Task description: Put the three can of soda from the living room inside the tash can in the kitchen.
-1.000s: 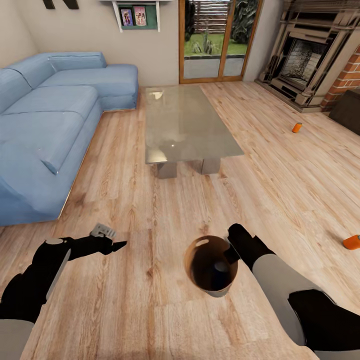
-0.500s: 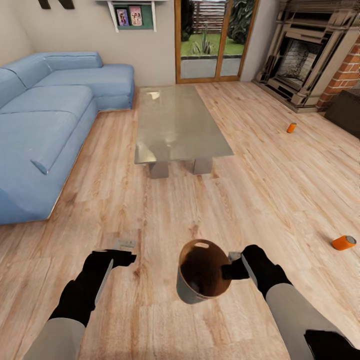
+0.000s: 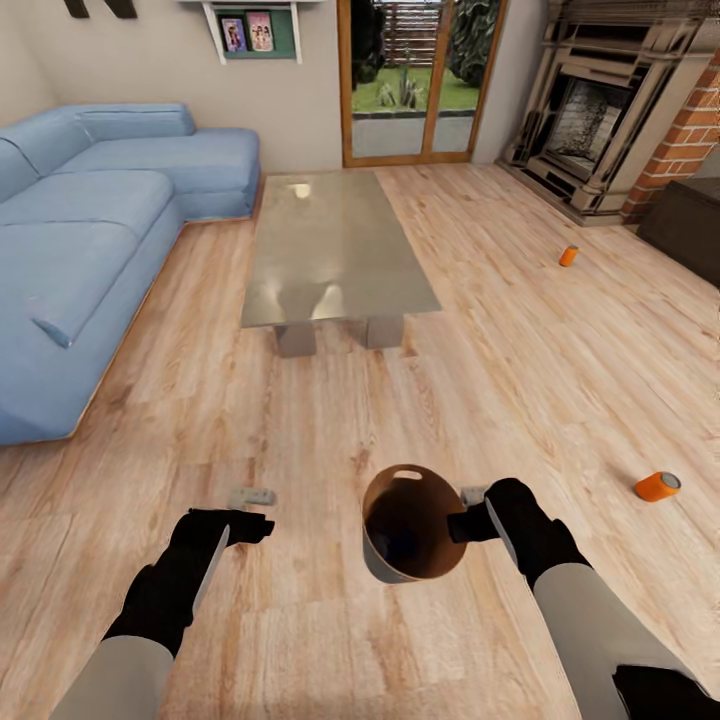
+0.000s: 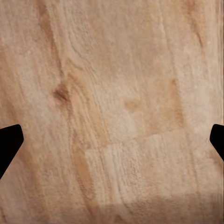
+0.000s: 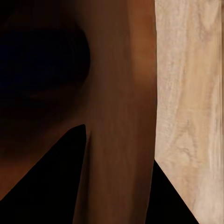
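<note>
No readable brand or label on anything; the only lettering is the cut-off bottom of big black wall letters (image 3: 98, 7) at the top edge, not legible.

Your right gripper (image 3: 462, 524) is clamped on the rim of the tash can (image 3: 377, 560): in the right wrist view one finger sits inside the brown wall (image 5: 119, 93), the other outside it, with the wall pinched between them. The bin is tilted, its mouth facing the camera, handle slot on the far rim. A dark shape lies low inside (image 3: 398, 545); I can't tell if it's a can or shadow.

Your left gripper (image 3: 262, 526) holds nothing. In the left wrist view the fingertips (image 4: 8, 142) sit at opposite edges of the picture, spread wide over bare floor (image 4: 112, 107).

Soda cans on the floor, both orange: one standing upright to your right, well apart from the bin; another standing upright (image 3: 568, 256) farther off, near the fireplace (image 3: 590, 120).

Surroundings:
- glass-topped coffee table (image 3: 330, 250) straight ahead, between you and the glass door (image 3: 415, 75)
- light-blue sofa (image 3: 90, 240) on the left
- wall shelf with two framed pictures (image 3: 250, 32)
- brick column (image 3: 685, 140) and a dark block (image 3: 690, 225) at far right
- a small grey flat thing (image 3: 252, 496) at your left gripper, part of the gripper itself
</note>
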Robot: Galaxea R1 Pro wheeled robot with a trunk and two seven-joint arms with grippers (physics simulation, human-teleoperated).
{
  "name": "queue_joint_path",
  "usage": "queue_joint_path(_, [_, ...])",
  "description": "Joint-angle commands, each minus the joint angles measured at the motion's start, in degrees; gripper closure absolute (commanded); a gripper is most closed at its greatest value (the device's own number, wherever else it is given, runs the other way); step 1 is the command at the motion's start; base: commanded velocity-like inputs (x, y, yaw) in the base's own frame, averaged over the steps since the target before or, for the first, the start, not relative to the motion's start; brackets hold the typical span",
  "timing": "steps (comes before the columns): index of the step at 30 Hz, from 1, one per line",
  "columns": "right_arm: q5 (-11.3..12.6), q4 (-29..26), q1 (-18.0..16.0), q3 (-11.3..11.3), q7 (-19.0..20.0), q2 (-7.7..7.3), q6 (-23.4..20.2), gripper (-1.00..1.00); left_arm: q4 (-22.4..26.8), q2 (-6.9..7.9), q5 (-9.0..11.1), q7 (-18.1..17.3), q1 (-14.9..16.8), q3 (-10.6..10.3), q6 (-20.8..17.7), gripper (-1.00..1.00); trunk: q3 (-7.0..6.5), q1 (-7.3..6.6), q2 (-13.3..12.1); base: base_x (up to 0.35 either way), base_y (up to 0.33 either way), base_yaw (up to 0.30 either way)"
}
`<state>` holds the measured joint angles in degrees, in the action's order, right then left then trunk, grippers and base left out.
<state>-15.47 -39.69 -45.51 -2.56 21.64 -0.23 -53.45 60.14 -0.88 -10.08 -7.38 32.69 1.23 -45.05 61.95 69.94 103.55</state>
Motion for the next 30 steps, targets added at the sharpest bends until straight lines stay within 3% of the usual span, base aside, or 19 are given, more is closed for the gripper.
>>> queue_joint_path(1, [1.49, -0.01, -0.01, -0.03, 0.15, -0.01, -0.25, 1.00, -0.01, 0.00, 0.02, 0.00, 0.00, 0.00, -0.01, -1.00, 0.00, 0.00, 0.00, 0.000, -0.311, 0.000])
queue_joint_path(16, [1.41, -0.04, -0.01, -0.30, 0.16, -1.36, -0.24, 1.00, 0.02, 0.08, 0.19, -0.03, -0.02, 0.00, -0.04, -1.00, 0.00, 0.00, 0.00, 0.008, -0.310, 0.000])
queue_joint_path(30, [1.47, 0.01, -0.01, 0.06, 0.16, -1.35, -0.25, 1.00, 0.02, 0.08, 0.23, -0.01, 0.01, 0.00, -0.04, -1.00, 0.00, 0.00, 0.00, 0.224, -0.249, 0.000])
